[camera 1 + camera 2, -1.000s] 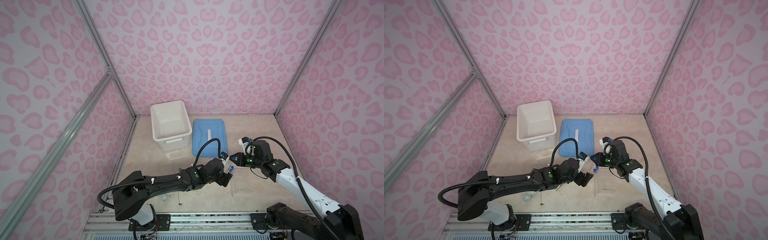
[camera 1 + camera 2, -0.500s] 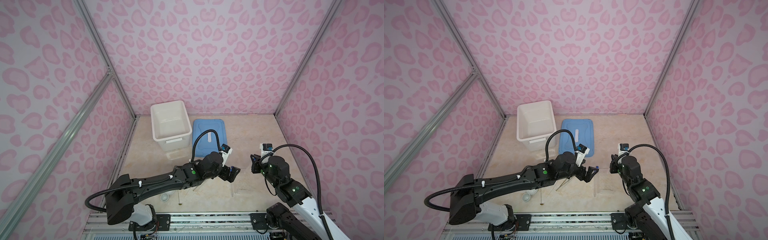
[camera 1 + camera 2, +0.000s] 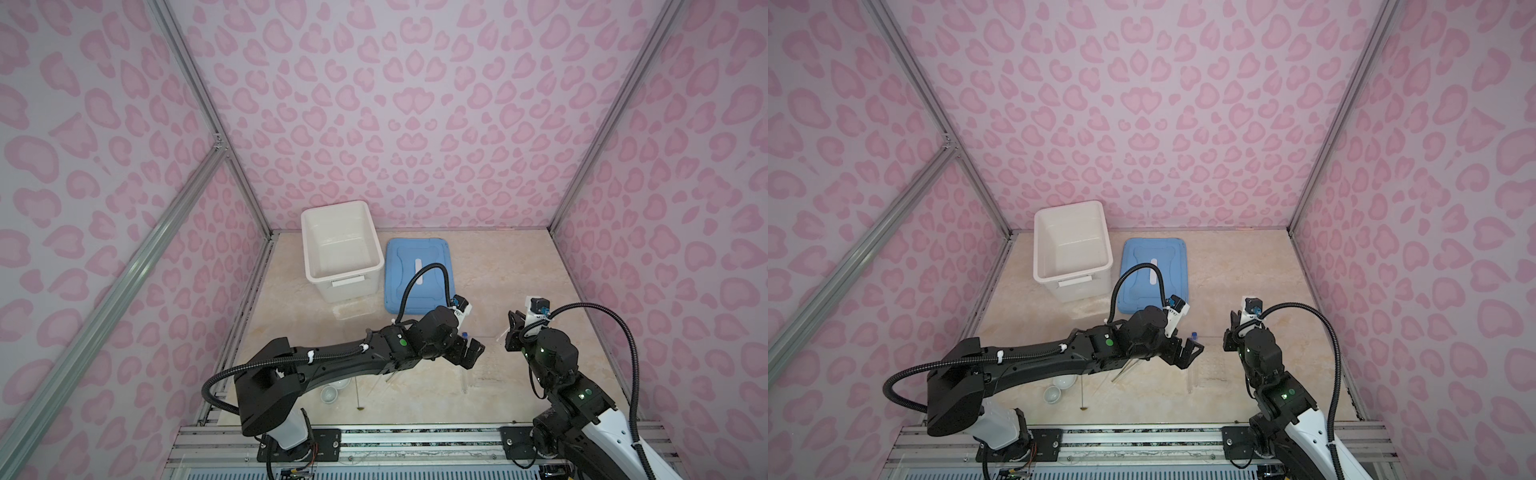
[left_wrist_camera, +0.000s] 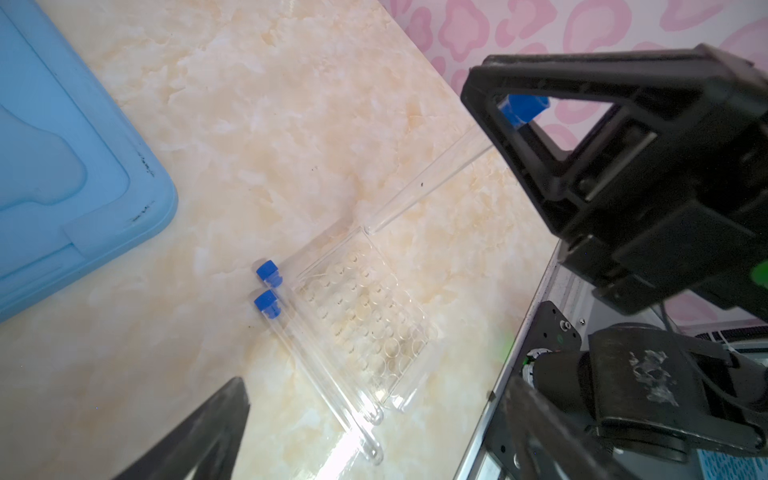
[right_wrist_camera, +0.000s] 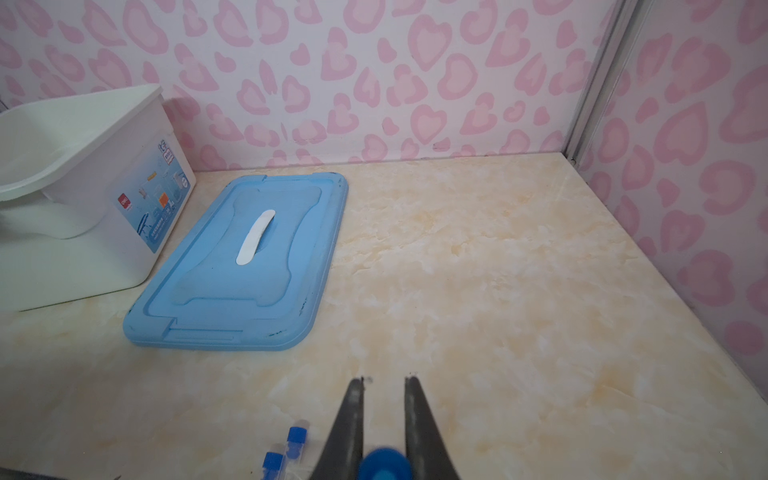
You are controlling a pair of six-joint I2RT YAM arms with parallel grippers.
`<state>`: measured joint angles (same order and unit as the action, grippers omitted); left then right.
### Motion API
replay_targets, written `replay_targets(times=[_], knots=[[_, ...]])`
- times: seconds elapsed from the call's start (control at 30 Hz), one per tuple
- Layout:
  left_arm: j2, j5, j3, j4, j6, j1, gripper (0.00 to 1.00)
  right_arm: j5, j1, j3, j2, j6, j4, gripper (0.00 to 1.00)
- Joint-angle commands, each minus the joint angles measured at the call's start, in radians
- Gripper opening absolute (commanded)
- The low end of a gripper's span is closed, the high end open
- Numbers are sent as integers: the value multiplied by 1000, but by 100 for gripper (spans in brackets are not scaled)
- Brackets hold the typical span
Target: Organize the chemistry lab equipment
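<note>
The tube [image 4: 432,183] is pinched in my right pincer [image 5: 384,380]. My right wrist view shows only its blue cap [image 5: 384,463]; my left wrist view shows its tip by the rack [image 4: 361,316]. My left pincer [image 3: 473,355] is wide apart.

Walls [image 3: 415,104] pink with darker heart-like blotches; surface [image 3: 519,282] cream, marbled; bin [image 3: 357,291] white at eleven o'clock, lid [image 3: 432,253] pale blue beside it; each tube [image 4: 291,343] clear, blue-capped; dishes [image 3: 328,395] white; arms [image 3: 332,361] black.
</note>
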<state>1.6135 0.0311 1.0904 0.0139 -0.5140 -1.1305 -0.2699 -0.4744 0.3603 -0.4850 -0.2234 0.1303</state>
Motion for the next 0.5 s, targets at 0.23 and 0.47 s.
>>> replay_targets(times=[0.23,0.47], knots=[[43,7,26,17,-24,0,98,-92,-81,-36,-20,14,-70,12],[41,6,19,11,-24,0,98,-110,-88,-57,-12,8,-74,12]])
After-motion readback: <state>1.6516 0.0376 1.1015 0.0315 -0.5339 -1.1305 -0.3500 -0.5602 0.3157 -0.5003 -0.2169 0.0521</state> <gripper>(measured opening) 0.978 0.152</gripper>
